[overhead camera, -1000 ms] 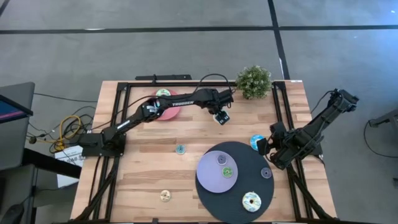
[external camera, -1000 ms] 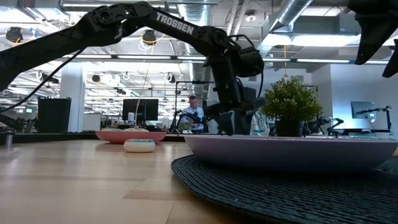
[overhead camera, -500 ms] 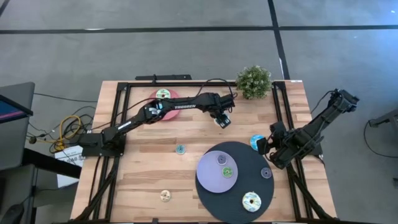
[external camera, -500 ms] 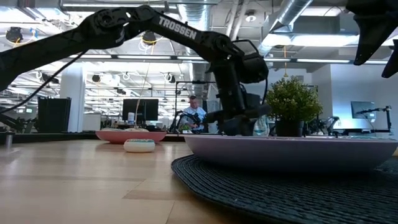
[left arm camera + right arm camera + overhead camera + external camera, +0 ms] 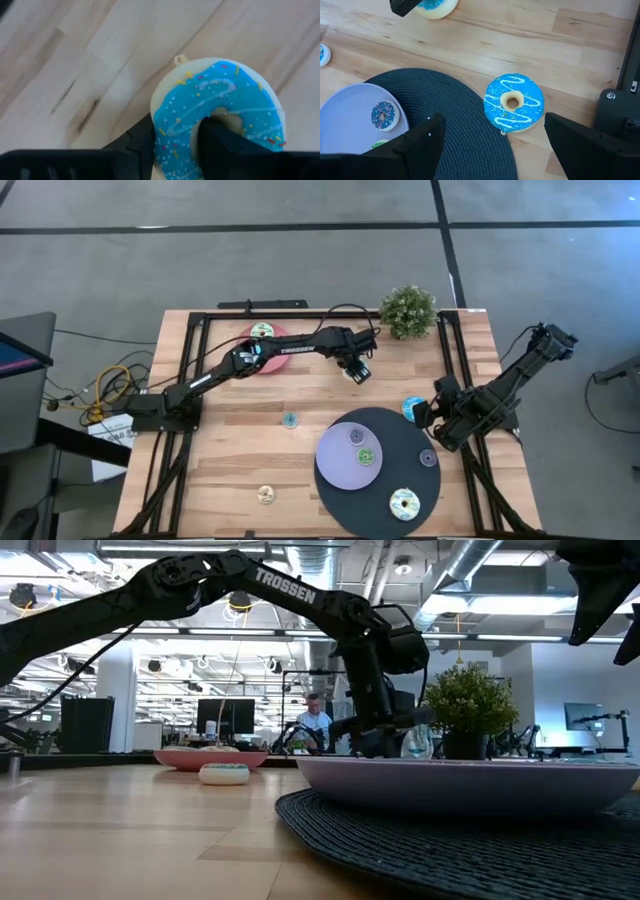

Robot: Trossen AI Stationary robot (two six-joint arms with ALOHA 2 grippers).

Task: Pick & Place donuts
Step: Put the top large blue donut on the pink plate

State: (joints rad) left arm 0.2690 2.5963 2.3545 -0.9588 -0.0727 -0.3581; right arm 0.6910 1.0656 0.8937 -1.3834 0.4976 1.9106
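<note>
Blue icing with sprinkles fills the left wrist view: the left gripper [image 5: 172, 150] has its fingers [image 5: 220, 145] closed on a blue-iced donut [image 5: 220, 117], one finger through the hole and the other against the outer rim, just above the wooden table [image 5: 75, 60]. From above, this gripper [image 5: 355, 370] sits short of the potted plant [image 5: 408, 310], between the plant and the dark round mat [image 5: 385, 470], with the left arm reaching across from the pink plate [image 5: 272, 358], which carries a small green-topped donut [image 5: 261, 330]. In the low view the held donut [image 5: 415, 743] is hidden behind the lavender plate.

The right gripper [image 5: 432, 413] waits at the mat's edge on the plant's side, its jaws spread wide and empty, above a second blue-iced donut [image 5: 514, 102] that lies on the wood touching the mat [image 5: 465, 120].

On the mat rests a lavender plate [image 5: 338, 465] holding a small purple donut [image 5: 357, 437] and a small green donut [image 5: 366, 457]. A small dark donut [image 5: 428, 459] and a cream-white sprinkled donut [image 5: 404, 503] lie on the mat beside the plate. Away from the mat, on bare wood, lie a small teal donut [image 5: 290, 420] and a small tan donut [image 5: 265, 495].
</note>
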